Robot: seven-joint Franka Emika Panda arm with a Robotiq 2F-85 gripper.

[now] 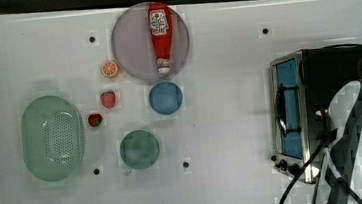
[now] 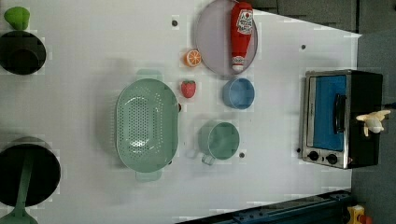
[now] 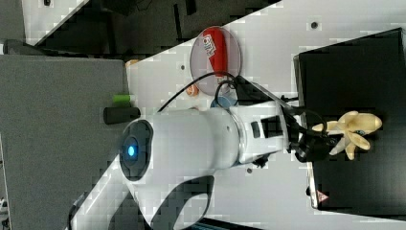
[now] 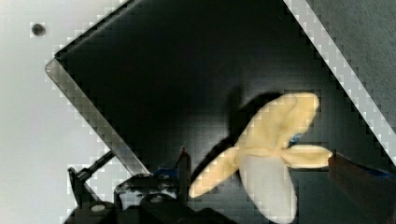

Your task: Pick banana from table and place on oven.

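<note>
1. Locate the banana (image 3: 352, 132): it is over the black top of the oven (image 3: 354, 67), near the middle of the panel. In the left view it sits at the oven's outer edge, on the left view's right. It rests on the panel.
2. Read the pincer (image 3: 320, 143): it sits just beside the banana's peel end. It is released.
3. Treat the banana as a light, soft toy: peeled, with floppy peel flaps spread around a pale core. Expect it to deform, not break.
4. Take hold at the junction where flaps meet core; single flaps will likely bend and slip.
5. The counter (image 1: 227, 188) carries the oven.
</note>
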